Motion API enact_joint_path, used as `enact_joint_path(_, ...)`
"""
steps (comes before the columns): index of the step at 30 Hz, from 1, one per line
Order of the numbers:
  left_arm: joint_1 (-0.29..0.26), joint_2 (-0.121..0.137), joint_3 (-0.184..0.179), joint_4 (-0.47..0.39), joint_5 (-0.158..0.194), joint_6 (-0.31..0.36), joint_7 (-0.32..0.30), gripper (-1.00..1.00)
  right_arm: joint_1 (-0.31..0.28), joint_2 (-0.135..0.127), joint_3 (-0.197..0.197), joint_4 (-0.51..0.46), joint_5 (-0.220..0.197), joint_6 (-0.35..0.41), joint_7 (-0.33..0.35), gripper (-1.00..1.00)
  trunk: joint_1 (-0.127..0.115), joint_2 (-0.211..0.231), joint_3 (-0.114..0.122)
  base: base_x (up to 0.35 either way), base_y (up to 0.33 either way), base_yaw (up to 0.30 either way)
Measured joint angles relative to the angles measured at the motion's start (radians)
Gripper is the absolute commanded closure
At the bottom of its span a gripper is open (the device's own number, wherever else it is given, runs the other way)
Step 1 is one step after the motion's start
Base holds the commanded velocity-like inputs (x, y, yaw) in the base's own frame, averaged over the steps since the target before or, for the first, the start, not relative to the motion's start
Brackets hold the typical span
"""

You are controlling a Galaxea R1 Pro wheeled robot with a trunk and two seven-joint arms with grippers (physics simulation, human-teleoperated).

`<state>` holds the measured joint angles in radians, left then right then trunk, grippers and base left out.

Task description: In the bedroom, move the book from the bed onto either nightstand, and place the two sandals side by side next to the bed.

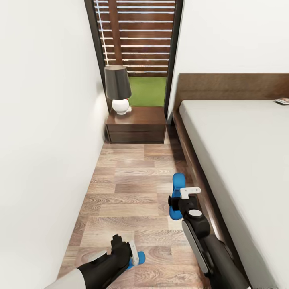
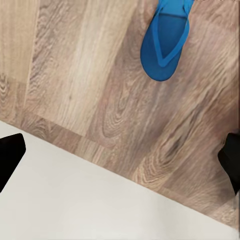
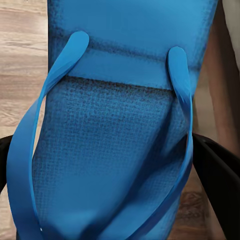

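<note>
Here, in the head view, a narrow strip of light brown wood-plank floor (image 1: 128, 192) is seen between a white wall (image 1: 44, 120) and the large low bed with a dark brown frame and a pale grey-white mattress (image 1: 241, 160). At the far end of that strip, just beside the head of the bed, a glossy dark-brown nightstand with two drawers (image 1: 136, 126) is placed, and a lamp with a dark shade and a round white base (image 1: 118, 90) is stood on its top. A small thin book with a pale cover (image 1: 282, 101) is glimpsed on the mattress near the headboard, at the picture's edge. One bright blue flat sandal (image 1: 176, 196) is held by the right claw (image 1: 178, 200) close beside the bed frame, above the floor. A second blue sandal (image 1: 130, 263) is partly hidden under the left claw (image 1: 126, 251), farther from the bed.

In the left wrist view, the second sandal (image 2: 166, 42) is seen lying flat on the planks, well apart from the wall's base, and the left claw's dark fingers (image 2: 10, 155) are spread wide, touching nothing.

In the right wrist view, the first sandal (image 3: 115, 150) is shown with its straps up, clamped between the right claw's dark fingers (image 3: 217, 175), the bed frame just beside it.
</note>
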<state>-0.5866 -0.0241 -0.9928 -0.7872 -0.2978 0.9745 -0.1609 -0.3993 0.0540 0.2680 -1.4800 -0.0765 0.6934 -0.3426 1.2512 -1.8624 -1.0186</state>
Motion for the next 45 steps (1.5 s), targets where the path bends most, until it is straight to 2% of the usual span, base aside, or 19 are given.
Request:
enact_joint_path(2, 0.000, 0.000, 0.007, -0.003, 0.007, 0.001, -0.019, -1.00, 0.000, 0.000, 0.000, -0.009, -0.001, 0.008, 0.000, 1.00, 0.008, -0.014, -0.009, 0.000, 0.000, 0.000)
enact_joint_path(5, -0.021, 0.008, 0.020, -0.005, 0.012, 0.000, -0.171, -1.00, 0.000, 0.000, 0.000, -0.015, -0.001, 0.021, 0.001, 1.00, 0.019, -0.035, -0.023, 0.000, 0.000, 0.000)
enact_joint_path(8, -0.066, 0.015, 0.022, -0.005, 0.009, 0.003, -0.257, -1.00, 0.000, 0.000, 0.000, -0.016, -0.001, 0.023, 0.001, 1.00, 0.031, -0.056, -0.037, 0.000, 0.000, 0.000)
enact_joint_path(10, -0.089, 0.016, 0.023, -0.005, -0.005, 0.006, -0.290, -1.00, 0.000, 0.000, 0.000, -0.016, -0.001, 0.024, 0.001, 1.00, 0.038, -0.070, -0.047, 0.000, 0.000, 0.000)
enact_joint_path(11, -0.100, 0.013, 0.023, -0.005, -0.027, 0.009, -0.302, -1.00, 0.000, 0.000, 0.000, -0.016, -0.001, 0.024, 0.001, 1.00, 0.042, -0.077, -0.052, 0.000, 0.000, 0.000)
enact_joint_path(14, -0.109, 0.007, 0.024, -0.004, -0.067, 0.012, -0.313, -1.00, 0.000, 0.000, 0.000, -0.016, -0.001, 0.024, 0.002, 1.00, 0.054, -0.098, -0.066, 0.000, 0.000, 0.000)
enact_joint_path(19, -0.118, 0.003, 0.024, -0.005, -0.095, 0.014, -0.316, -1.00, 0.000, 0.000, 0.000, -0.018, -0.001, 0.024, 0.003, 1.00, 0.073, -0.133, -0.089, 0.000, 0.000, 0.000)
enact_joint_path(22, -0.119, -0.006, 0.023, -0.004, -0.145, 0.014, -0.316, -1.00, 0.000, 0.000, -0.001, -0.017, -0.001, 0.024, 0.003, 1.00, 0.084, -0.154, -0.103, 0.000, 0.000, 0.000)
enact_joint_path(24, -0.119, -0.013, 0.024, -0.004, -0.193, 0.014, -0.316, -1.00, 0.000, 0.000, -0.001, -0.018, -0.001, 0.024, 0.003, 1.00, 0.092, -0.168, -0.113, 0.000, 0.000, 0.000)
enact_joint_path(27, -0.118, -0.022, 0.024, -0.004, -0.225, 0.014, -0.316, -1.00, 0.000, 0.000, 0.000, -0.018, -0.001, 0.024, 0.003, 1.00, 0.104, -0.189, -0.127, 0.000, 0.000, 0.000)
enact_joint_path(34, -0.118, -0.025, 0.028, -0.003, -0.237, 0.014, -0.315, -1.00, 0.000, -0.002, 0.001, -0.062, 0.000, 0.024, 0.003, 1.00, 0.130, -0.238, -0.159, 0.000, 0.000, 0.000)
enact_joint_path(45, -0.118, -0.023, 0.031, -0.005, -0.237, 0.013, -0.314, -1.00, 0.000, -0.002, 0.001, -0.068, -0.001, 0.024, 0.002, 1.00, 0.173, -0.315, -0.211, 0.000, 0.000, 0.000)
